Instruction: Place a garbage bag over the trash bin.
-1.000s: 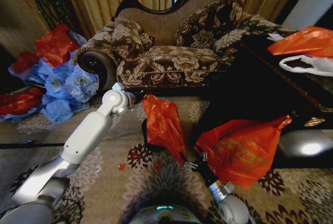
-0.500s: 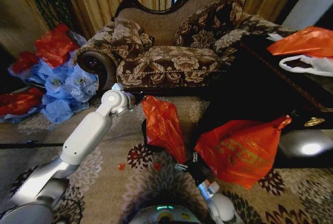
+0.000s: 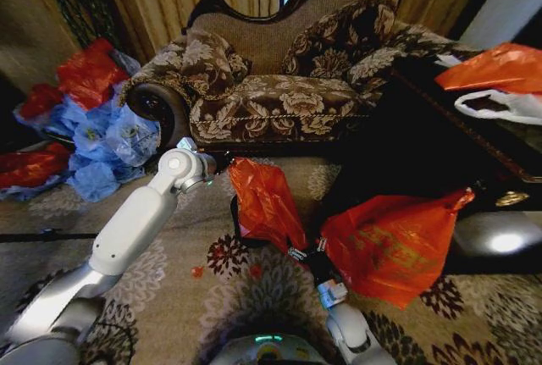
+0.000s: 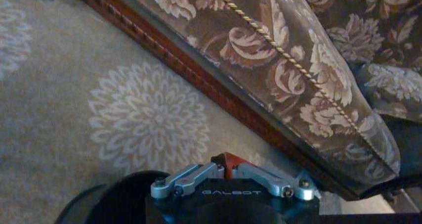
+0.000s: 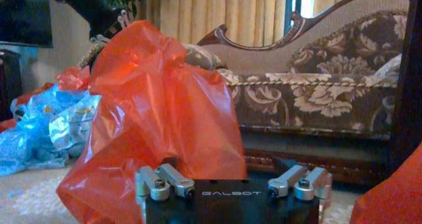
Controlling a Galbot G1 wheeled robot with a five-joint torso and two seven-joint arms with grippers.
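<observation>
Garbage bag: the small red-orange garbage bag (image 3: 264, 202) hangs stretched at the centre of the head view, a tall crinkled sheet running from upper left to lower right between the two arms.
Trash bin: the black trash bin (image 3: 240, 226) sits on the patterned carpet (image 3: 161, 297) just below centre, mostly hidden behind the bag; its dark rim also shows at the lower left of the left wrist view.
Left gripper: the left gripper (image 4: 230, 173), above the bin, has its fingers pinched together on a small red tip of the bag.
Right gripper: the right gripper (image 3: 298, 254) is at the bag's lower corner, right of centre in the head view; from its own wrist view the fingers stand apart with the bag bunched in front, so whether it actually grips the plastic cannot be told.
Neighbours: a larger orange bag (image 3: 391, 246) lies just beside the right arm; the sofa (image 3: 279, 85) fills the upper middle.
Risk, slip: the left hold looks like very little plastic, so a pull could likely tear it free.
Risk, mouth: the bag looks flat rather than opened, so it may drape beside the bin instead of around the rim.
Risk, snag: the right arm may brush the larger orange bag.
</observation>
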